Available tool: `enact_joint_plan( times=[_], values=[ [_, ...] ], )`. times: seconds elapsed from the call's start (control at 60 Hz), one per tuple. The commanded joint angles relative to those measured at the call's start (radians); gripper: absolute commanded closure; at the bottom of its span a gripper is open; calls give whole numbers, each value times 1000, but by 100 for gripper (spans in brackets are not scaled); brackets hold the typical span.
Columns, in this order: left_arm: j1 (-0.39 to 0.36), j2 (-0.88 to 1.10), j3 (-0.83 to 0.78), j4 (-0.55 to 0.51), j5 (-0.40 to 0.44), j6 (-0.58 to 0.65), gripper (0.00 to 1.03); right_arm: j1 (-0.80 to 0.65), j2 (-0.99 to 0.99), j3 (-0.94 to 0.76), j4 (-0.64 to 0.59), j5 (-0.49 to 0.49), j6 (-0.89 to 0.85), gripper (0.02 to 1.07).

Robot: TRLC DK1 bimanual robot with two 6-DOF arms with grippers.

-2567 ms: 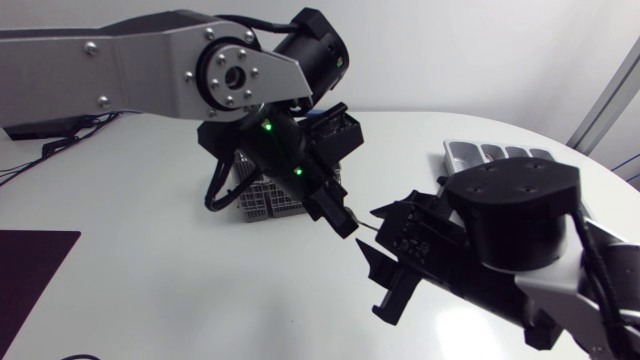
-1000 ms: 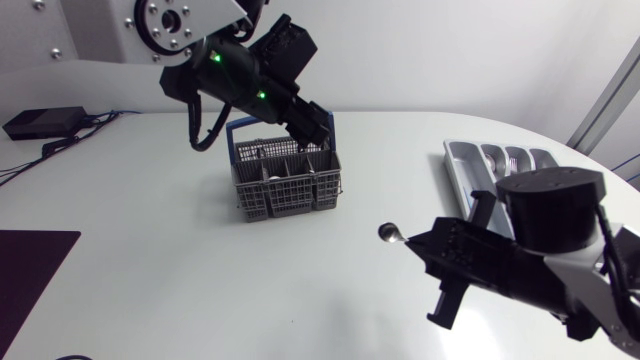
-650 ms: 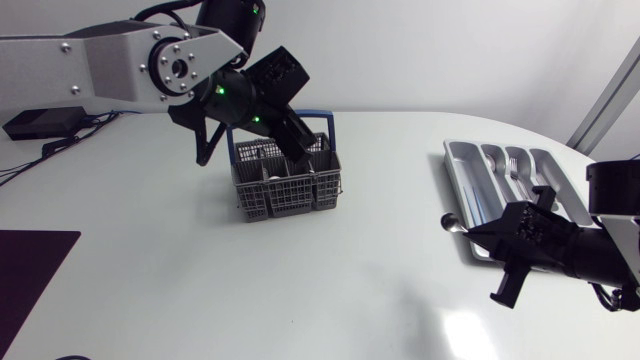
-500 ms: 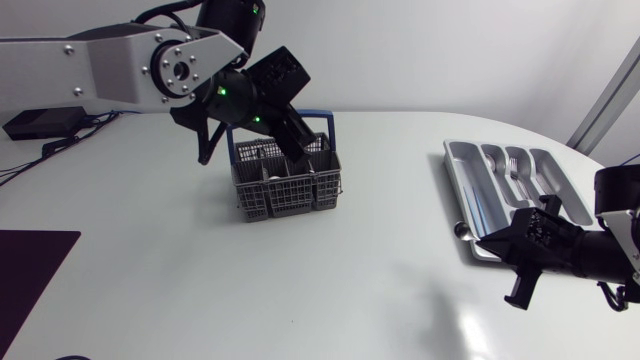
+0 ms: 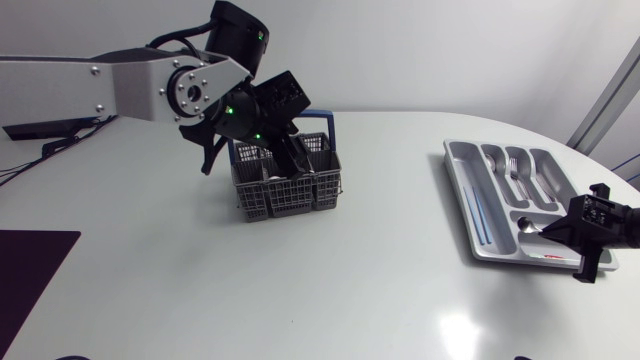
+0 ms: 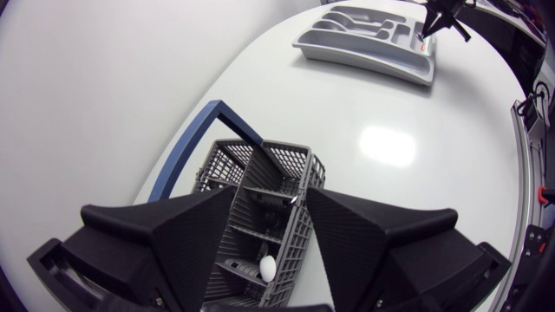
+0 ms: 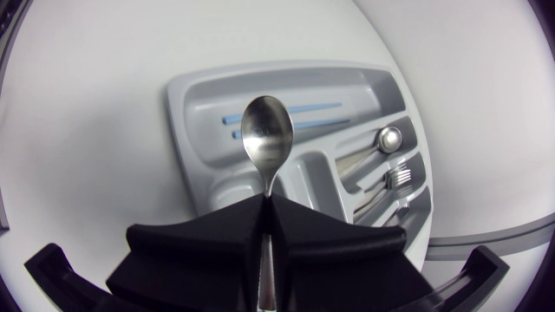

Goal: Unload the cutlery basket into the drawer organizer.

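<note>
A white table (image 5: 150, 270) fills the head view. On its far middle part stands a grey wire basket (image 5: 290, 190) with a blue handle (image 5: 318, 117). The left arm comes in from the left, and the left gripper (image 5: 290, 158) hangs right over the basket's open top. At the right edge of the table lies a grey tray (image 5: 470, 235) with several long compartments. The right gripper (image 5: 560, 228) sits at the tray's near right corner, with a spoon (image 5: 524, 224) sticking out of it over the tray.

In the left wrist view the left gripper's jaws stand wide apart with nothing held. The basket is below and between them, and whether they touch it cannot be told. A pale rounded piece (image 6: 268, 267) shows in one of the basket's compartments. The tray lies well apart, far across the table.

In the right wrist view the right gripper's jaws are clamped on the spoon's handle. The bowl of the spoon points ahead, above the tray. Two blue-handled pieces (image 7: 277, 113) lie in the tray's long compartment. A second spoon (image 7: 388, 139) and a fork (image 7: 396, 178) lie in compartments further right.
</note>
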Motion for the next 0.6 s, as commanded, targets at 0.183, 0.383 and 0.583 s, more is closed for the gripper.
enact_joint_plan(
  times=[0.183,0.383,0.583],
  values=[
    [19,17,-52,27,-6,83,42,-51,168,124,-41,93,-231,101],
    [27,15,-81,52,-7,126,42,-34,218,116,2,166,-299,101],
    [38,17,-103,76,-11,163,42,-30,225,111,29,186,-302,63]
  ],
)
